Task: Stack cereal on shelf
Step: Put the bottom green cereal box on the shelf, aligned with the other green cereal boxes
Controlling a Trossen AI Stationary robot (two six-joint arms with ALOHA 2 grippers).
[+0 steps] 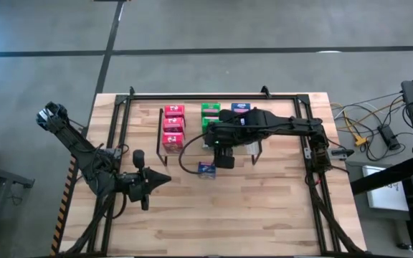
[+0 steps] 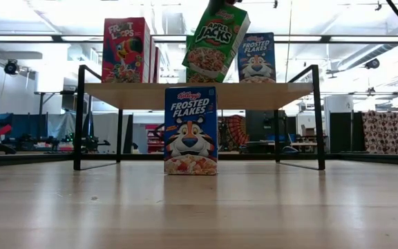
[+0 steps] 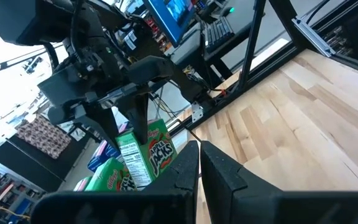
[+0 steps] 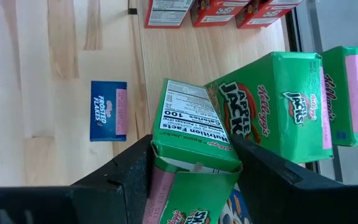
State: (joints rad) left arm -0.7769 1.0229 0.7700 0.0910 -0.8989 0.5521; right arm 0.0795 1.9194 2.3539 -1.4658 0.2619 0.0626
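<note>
The shelf stands at the table's far middle. On it are red cereal boxes, green ones and a blue one. Another blue cereal box stands upright on the table in front of the shelf. My right gripper is over the shelf's near edge, shut on a green cereal box. My left gripper hangs shut and holds nothing near the table's left front. My right gripper pinches the green box between its two fingers, one on each wide face, with the narrow nutrition panel showing between them. The fingers slant down from above at the box's upper end. The box hangs tilted over the shelf top; whether its lower end touches the shelf I cannot tell.
A bigger black frame runs round the table's edges. Cables and equipment lie beyond the right edge. Bare wood spreads across the near half of the table.
</note>
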